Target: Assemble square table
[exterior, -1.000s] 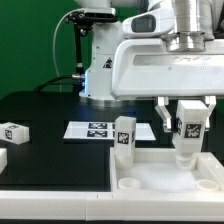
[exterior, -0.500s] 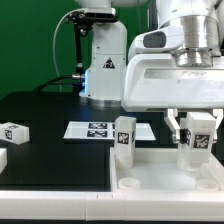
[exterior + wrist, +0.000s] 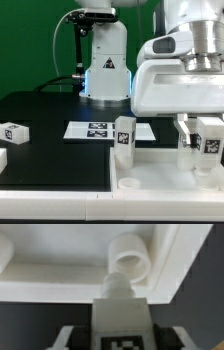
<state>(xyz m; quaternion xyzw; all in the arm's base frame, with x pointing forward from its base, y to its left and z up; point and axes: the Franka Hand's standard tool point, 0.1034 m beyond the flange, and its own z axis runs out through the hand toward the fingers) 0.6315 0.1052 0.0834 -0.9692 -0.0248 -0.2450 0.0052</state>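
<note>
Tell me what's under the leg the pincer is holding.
The table top lies under the leg; its round corner hole shows just past the leg's tip. The leg's body covers the spot directly beneath, so contact cannot be judged.

The jaws hold a tagged leg (image 3: 209, 141) over the tabletop (image 3: 158, 181)

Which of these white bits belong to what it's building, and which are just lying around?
Part of the job:
- square table top
- held leg, gripped above the top's corner
- upright leg
- loose leg, lying on its side

Just lying about:
- marker board
- black table underneath
</note>
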